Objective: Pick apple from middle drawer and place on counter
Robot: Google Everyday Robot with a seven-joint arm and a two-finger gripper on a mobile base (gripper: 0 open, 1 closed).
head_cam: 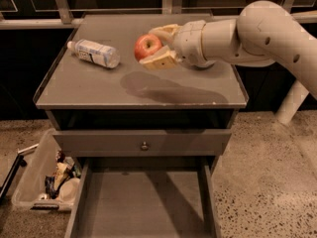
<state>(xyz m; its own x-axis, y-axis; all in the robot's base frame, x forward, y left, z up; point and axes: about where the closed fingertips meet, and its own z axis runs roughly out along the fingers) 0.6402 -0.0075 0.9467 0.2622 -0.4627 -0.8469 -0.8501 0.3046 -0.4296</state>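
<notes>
My gripper (157, 46) is shut on the apple (147, 46), a small red apple with yellowish patches, and holds it in the air above the middle of the counter (99, 88). The pale fingers (159, 60) clamp it from above and below. Its shadow lies on the counter just below. The middle drawer (143, 202) is pulled open at the bottom of the view, and its flat grey floor is bare. My white arm reaches in from the right.
A plastic water bottle (94, 52) lies on its side at the counter's back left. A closed drawer front with a round knob (144, 146) sits above the open drawer. A clear bin of clutter (47, 182) stands on the floor at left.
</notes>
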